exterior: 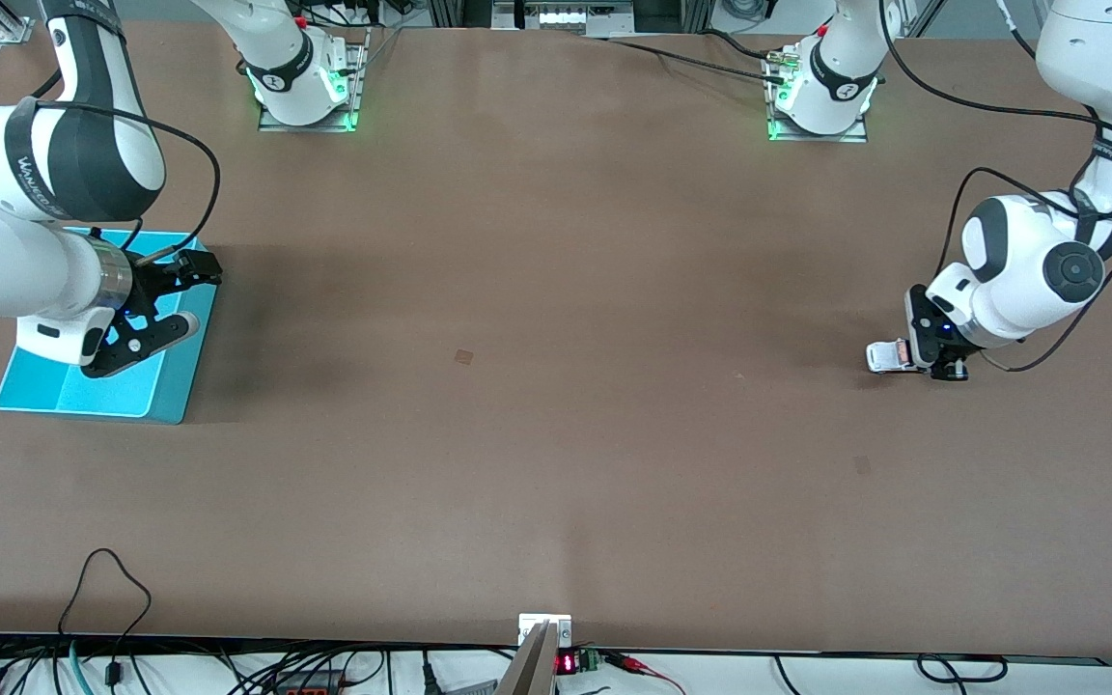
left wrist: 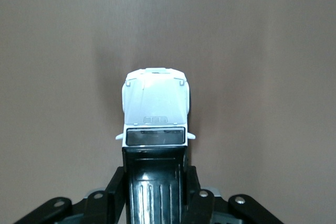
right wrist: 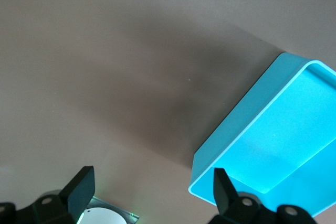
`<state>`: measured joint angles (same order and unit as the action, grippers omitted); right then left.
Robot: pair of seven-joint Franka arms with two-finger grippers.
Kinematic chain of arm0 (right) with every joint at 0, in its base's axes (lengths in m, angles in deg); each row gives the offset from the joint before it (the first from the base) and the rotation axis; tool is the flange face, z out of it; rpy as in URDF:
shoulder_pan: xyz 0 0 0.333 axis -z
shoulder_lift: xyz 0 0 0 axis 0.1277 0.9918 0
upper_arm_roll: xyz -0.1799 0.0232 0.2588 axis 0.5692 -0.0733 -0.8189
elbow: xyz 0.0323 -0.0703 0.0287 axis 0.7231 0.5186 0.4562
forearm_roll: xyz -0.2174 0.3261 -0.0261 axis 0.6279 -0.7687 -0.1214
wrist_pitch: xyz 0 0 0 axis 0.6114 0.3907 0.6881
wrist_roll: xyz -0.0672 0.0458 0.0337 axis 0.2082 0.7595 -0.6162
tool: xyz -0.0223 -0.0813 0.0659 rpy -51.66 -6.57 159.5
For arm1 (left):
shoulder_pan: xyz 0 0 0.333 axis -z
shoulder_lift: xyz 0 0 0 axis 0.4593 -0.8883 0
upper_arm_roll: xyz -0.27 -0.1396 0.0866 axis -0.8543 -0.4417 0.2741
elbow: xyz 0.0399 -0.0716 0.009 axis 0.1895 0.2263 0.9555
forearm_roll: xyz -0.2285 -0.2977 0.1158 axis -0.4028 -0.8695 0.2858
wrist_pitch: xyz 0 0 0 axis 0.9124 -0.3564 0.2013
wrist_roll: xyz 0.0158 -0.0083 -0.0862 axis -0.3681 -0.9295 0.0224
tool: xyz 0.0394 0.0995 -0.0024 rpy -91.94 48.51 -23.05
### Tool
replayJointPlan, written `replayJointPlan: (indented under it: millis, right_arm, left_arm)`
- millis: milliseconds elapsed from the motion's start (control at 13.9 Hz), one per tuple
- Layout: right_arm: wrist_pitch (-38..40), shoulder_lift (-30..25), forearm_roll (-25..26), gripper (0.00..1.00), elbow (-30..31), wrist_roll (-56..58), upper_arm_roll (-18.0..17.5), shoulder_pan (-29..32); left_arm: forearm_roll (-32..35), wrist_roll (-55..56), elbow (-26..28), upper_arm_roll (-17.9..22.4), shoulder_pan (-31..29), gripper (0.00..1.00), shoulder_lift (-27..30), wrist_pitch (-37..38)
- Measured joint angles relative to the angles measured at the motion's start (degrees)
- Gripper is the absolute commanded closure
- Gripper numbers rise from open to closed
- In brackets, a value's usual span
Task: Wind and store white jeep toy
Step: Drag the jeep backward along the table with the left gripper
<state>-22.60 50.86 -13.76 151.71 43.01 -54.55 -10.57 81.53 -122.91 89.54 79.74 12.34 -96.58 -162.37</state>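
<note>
Two grippers: left gripper [exterior: 942,365] pinches the small white plastic jeep toy [exterior: 887,356] against the brown desk [exterior: 556,386], presumably for winding; right gripper [exterior: 165,304] waits, jaws spread, over the cyan rectangular plastic bin [exterior: 146,396].

Robotics lab. Two white robot arms are bolted on metal base plates [exterior: 309,121] lit green at one edge of a large bare brown table [exterior: 556,415]. Black cables [exterior: 681,53] are run across the tabletop to the bases, and more cables [exterior: 112,598] are bundled along the camera-side edge. A small box with a red digit display [exterior: 566,663] is mounted at that edge. Aluminium frame rails [exterior: 11,19] are seen at a corner. No household furniture is seen.
</note>
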Motion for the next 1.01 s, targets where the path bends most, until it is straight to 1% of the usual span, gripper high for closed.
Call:
replayJointPlan:
  millis: [866,1011]
  right_arm:
    - [0.00,0.00,0.00,0.00,0.00,0.01,0.00,0.00]
    - [0.00,0.00,0.00,0.00,0.00,0.01,0.00,0.00]
  left_arm:
    - [0.81,-3.85,-1.93,-0.03,-4.38,0.89,-1.21,0.35]
    - [3.00,-4.02,-2.43,-0.03,-5.48,0.89,-1.55,0.30]
